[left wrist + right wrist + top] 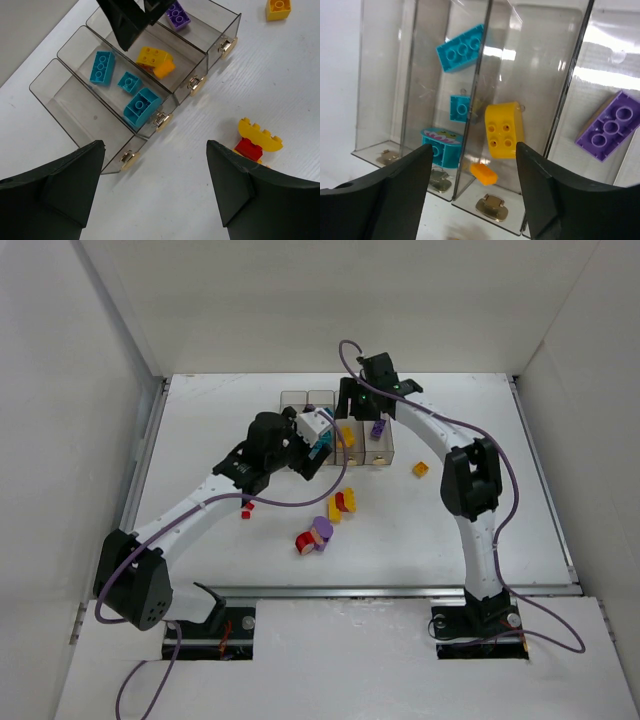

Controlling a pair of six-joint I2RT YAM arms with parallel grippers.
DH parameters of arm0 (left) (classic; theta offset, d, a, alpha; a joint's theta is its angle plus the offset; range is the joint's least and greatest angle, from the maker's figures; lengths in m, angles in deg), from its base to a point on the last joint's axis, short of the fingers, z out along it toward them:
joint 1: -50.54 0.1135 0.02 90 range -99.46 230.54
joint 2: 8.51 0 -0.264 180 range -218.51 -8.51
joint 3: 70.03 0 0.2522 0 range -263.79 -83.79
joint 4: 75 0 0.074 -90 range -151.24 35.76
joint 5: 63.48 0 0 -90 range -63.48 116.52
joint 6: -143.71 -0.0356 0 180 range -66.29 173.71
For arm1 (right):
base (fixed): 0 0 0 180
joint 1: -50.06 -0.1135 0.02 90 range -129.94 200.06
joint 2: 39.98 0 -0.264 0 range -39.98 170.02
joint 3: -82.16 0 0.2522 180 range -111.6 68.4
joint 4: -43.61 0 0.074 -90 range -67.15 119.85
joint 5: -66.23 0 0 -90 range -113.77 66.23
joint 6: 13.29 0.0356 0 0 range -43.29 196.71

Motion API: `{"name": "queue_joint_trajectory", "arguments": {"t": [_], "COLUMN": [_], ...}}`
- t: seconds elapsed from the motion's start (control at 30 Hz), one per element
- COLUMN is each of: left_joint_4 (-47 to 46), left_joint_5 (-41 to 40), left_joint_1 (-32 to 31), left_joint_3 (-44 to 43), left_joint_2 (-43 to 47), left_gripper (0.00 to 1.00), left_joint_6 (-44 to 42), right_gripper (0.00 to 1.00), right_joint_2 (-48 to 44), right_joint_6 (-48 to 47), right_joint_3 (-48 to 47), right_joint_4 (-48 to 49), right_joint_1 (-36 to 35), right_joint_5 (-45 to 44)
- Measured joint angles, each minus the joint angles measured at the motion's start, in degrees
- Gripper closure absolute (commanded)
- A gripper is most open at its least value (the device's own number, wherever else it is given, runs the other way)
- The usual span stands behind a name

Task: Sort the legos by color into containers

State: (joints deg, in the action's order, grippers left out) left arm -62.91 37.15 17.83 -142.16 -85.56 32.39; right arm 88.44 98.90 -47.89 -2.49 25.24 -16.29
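Four joined clear containers (75,95) stand in a row at the table's back middle (293,398). The leftmost is empty. The second holds three teal legos (141,106). The third holds a yellow lego (504,129) and a small orange piece (483,173). The fourth holds a purple lego (610,125). My left gripper (156,150) is open and empty above the table, just in front of the containers (322,452). My right gripper (474,150) is open and empty, hovering over the teal and yellow containers (352,405).
Loose on the table are a yellow-and-red clump (257,140), also seen from above (343,504), a red-and-purple clump (315,536), two small red pieces (246,510) and a yellow brick (421,469) to the right of the containers.
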Motion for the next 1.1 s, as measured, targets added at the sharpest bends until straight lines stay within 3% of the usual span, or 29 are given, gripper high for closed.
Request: {"name": "queue_joint_trajectory", "arguments": {"t": [0.2,0.27,0.3,0.53,0.63,0.87,1.1], "left_joint_4": [-0.9,-1.2,-1.5,-4.0,-4.4,-6.3,-7.0], "left_joint_5": [-0.2,-0.2,-0.2,-0.2,-0.2,-0.7,-1.6], "left_joint_1": [0.6,0.7,0.7,0.7,0.7,0.7,1.2], "left_joint_3": [1.1,1.4,1.6,4.4,5.0,5.1,6.4], "left_joint_2": [0.0,0.0,0.0,0.0,0.0,0.0,0.1], "left_gripper": [0.20,0.19,0.19,0.19,0.19,0.19,0.19], "left_joint_6": [0.5,0.5,0.7,1.4,1.9,2.1,2.1], "right_gripper": [0.20,0.10,0.00,0.00,0.00,0.00,0.00], "right_joint_2": [-0.3,-1.3,-2.4,-22.9,-27.6,-23.6,-22.3], "right_joint_6": [-1.0,-1.1,-1.2,-5.0,-8.3,-19.3,-31.9], "right_joint_3": [-2.1,-1.8,-1.3,15.8,22.1,35.5,40.4], "right_joint_4": [0.0,-0.9,-1.7,-6.5,-7.4,-8.1,-5.7], "right_joint_1": [0.4,1.0,1.6,9.8,12.8,12.0,11.7], "right_joint_5": [0.9,1.5,1.2,-9.6,-13.5,-14.5,-14.4]}}
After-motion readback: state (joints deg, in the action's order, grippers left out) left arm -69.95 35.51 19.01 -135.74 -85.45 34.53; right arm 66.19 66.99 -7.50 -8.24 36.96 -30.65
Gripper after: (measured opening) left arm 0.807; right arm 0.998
